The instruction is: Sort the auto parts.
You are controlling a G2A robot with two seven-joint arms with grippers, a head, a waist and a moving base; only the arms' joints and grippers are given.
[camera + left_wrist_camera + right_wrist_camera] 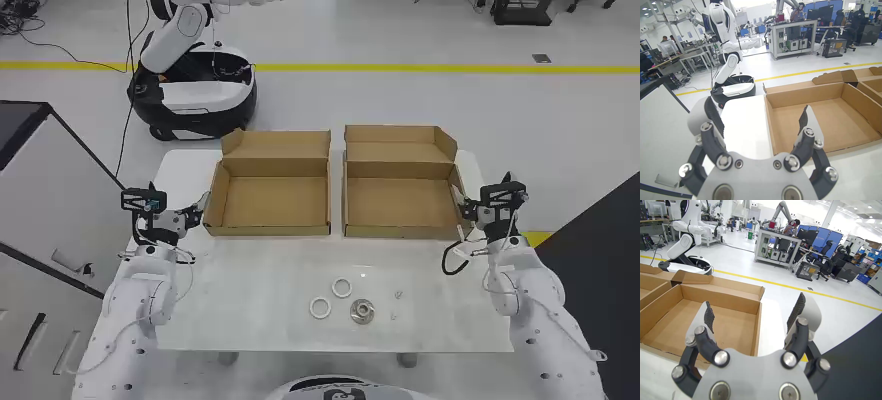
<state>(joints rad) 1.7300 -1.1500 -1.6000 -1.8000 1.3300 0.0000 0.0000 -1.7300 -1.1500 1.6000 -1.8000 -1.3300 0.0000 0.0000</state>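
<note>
Two white rings (342,288) (320,307) and a grey metal part (362,312) lie near the table's front middle, with two small bits (398,295) beside them. Behind them stand two open cardboard boxes, the left box (268,202) and the right box (402,205), both with nothing inside. My left gripper (757,113) is open at the table's left edge, next to the left box (821,117). My right gripper (755,311) is open at the right edge, beside the right box (702,321). Neither holds anything.
Another white robot on a dark base (195,85) stands on the floor behind the table. A light grey panel (30,150) flanks the left side and a dark surface (600,260) the right. The white tabletop (250,300) is bare between the boxes and the parts.
</note>
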